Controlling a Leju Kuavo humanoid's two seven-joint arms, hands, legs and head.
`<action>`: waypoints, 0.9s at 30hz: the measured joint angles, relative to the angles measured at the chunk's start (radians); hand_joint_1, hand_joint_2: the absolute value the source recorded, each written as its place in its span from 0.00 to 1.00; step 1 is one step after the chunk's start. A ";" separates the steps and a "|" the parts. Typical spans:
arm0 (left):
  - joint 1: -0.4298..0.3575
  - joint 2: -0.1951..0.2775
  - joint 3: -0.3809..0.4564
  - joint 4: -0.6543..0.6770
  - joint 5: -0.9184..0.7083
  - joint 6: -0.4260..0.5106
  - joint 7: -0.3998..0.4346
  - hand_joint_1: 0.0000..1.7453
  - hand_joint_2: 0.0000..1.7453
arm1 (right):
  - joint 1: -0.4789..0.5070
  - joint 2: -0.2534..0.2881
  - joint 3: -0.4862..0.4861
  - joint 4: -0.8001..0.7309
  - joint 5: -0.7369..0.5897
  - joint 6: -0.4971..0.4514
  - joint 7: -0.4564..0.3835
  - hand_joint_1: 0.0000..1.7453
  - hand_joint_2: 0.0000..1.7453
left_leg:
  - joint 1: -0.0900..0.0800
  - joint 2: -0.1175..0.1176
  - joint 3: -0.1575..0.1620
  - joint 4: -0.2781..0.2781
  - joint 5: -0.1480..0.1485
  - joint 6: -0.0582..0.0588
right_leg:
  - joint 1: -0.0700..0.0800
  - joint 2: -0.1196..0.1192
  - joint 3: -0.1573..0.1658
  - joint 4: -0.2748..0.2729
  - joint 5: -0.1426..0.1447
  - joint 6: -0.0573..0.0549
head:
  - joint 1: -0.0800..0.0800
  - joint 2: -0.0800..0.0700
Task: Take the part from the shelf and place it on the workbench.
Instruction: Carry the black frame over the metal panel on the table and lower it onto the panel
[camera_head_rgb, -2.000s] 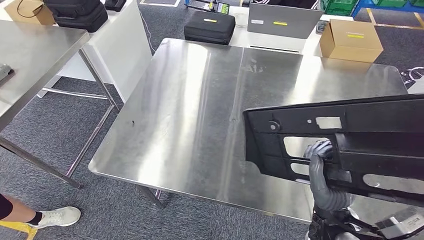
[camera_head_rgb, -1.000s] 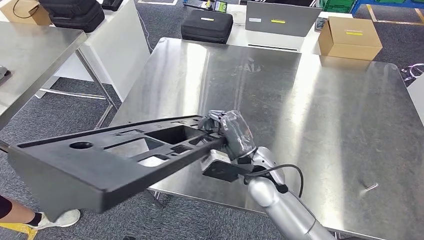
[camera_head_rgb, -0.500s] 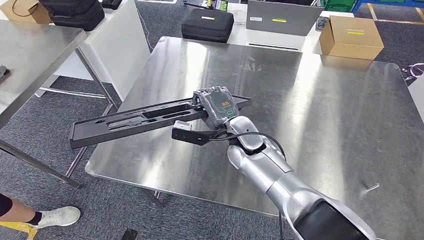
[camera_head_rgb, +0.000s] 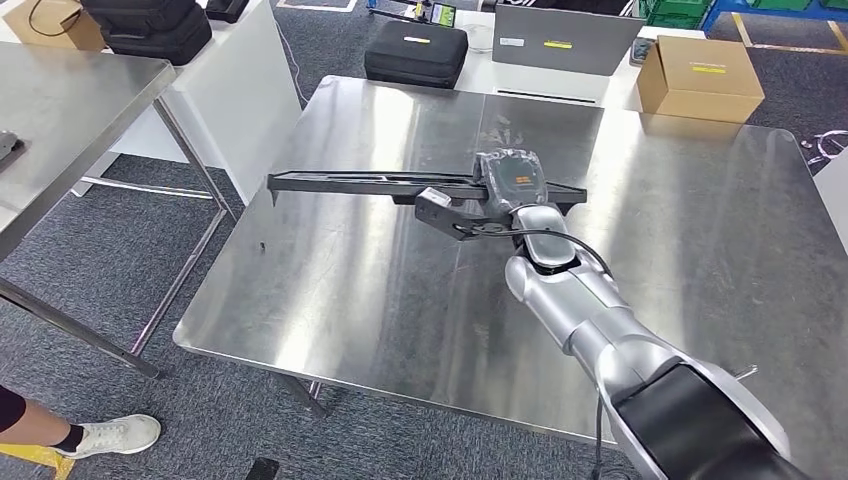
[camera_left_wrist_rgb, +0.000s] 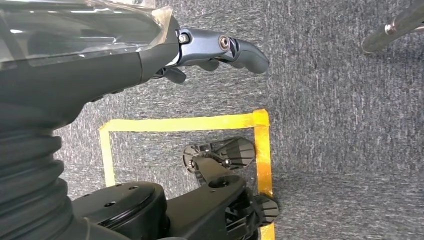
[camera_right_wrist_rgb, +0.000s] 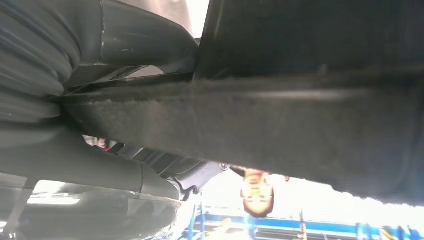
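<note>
The part (camera_head_rgb: 370, 184) is a long black plastic panel with cut-outs, seen edge-on and lying level over the middle of the steel workbench (camera_head_rgb: 330, 300). My right hand (camera_head_rgb: 510, 178) grips it near its right end, with the silver arm stretched far forward from the lower right. Whether the part touches the tabletop I cannot tell. In the right wrist view the part's dark rough edge (camera_right_wrist_rgb: 300, 115) runs close across the picture, with my right hand's fingers (camera_right_wrist_rgb: 125, 45) wrapped around it. My left hand (camera_left_wrist_rgb: 220, 47) hangs over grey carpet and holds nothing.
A cardboard box (camera_head_rgb: 700, 75), a grey case (camera_head_rgb: 568, 40) and a black case (camera_head_rgb: 417, 52) stand behind the workbench's far edge. A second steel table (camera_head_rgb: 70, 100) is at the left. A person's shoe (camera_head_rgb: 115, 433) is on the carpet at lower left. A small screw (camera_head_rgb: 742, 373) lies at the right.
My right arm has swung the part from the right across to the workbench's left edge, then reached it forward to the middle, where it now lies level and edge-on.
</note>
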 joint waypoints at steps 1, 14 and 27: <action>0.000 0.000 -0.001 0.000 -0.001 -0.001 0.002 0.00 1.00 | -0.003 -0.008 -0.002 0.007 0.006 0.002 0.014 0.95 1.00 | 0.000 0.000 0.000 0.000 0.000 0.000 | 0.000 0.000 0.000 0.000 0.000 0.000 | 0.000 0.000; 0.004 0.010 -0.017 0.000 -0.007 -0.013 0.005 0.00 1.00 | -0.033 -0.109 -0.029 0.069 0.039 0.011 0.057 0.71 0.75 | 0.000 0.000 0.002 0.000 0.000 0.000 | 0.000 -0.001 0.003 0.000 0.000 0.000 | 0.000 0.000; 0.000 0.011 -0.030 0.000 -0.013 0.005 0.033 0.00 0.00 | -0.033 -0.111 -0.027 0.082 0.073 0.023 0.022 0.00 0.00 | 0.000 0.000 0.003 0.000 0.000 0.000 | 0.000 -0.001 0.004 0.000 0.000 0.000 | 0.000 0.000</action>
